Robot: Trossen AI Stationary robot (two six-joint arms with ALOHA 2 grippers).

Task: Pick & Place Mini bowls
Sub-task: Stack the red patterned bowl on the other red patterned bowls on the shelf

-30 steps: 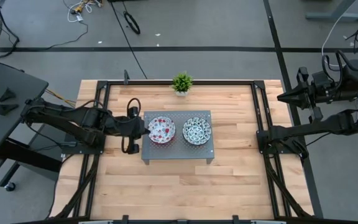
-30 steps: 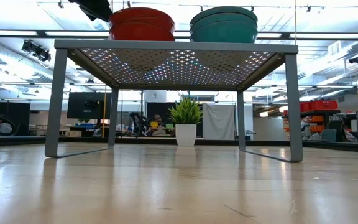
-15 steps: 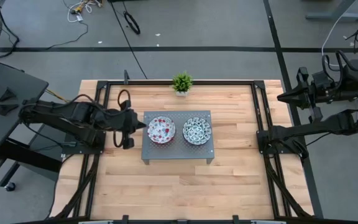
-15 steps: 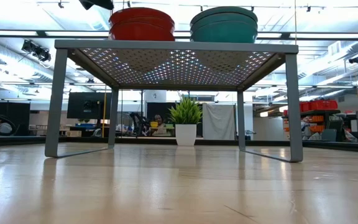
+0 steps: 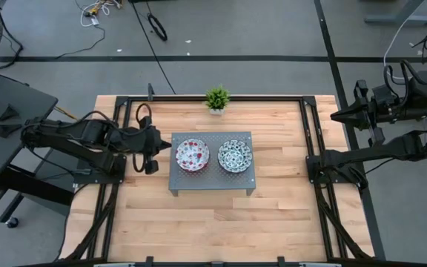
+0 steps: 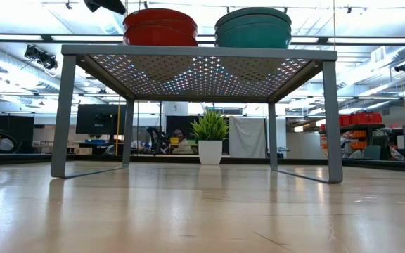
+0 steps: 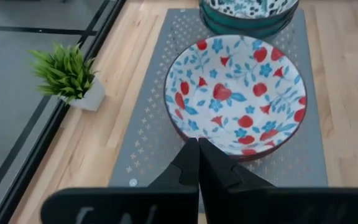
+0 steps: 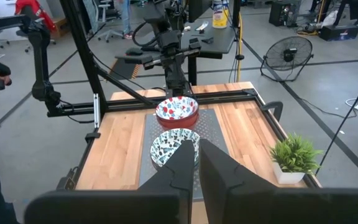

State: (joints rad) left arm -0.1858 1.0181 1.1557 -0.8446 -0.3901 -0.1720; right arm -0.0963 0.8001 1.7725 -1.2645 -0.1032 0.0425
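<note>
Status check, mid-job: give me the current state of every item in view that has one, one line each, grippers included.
Red-spotted bowl stack: upright on the grey rack, left side, not held.
Blue-green bowl stack: upright on the rack, right side, not held.
Left gripper: shut, empty, just off the red-spotted stack's rim.
Right gripper: waiting beyond the table's right edge, nothing held.
Potted plant: upright at the table's far edge.

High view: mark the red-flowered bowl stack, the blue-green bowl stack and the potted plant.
red-flowered bowl stack [image 5: 192,155]: high view, inside of the top bowl.
blue-green bowl stack [image 5: 235,155]: high view, inside of the top bowl.
potted plant [image 5: 216,97]: high view, the green leaves.
</note>
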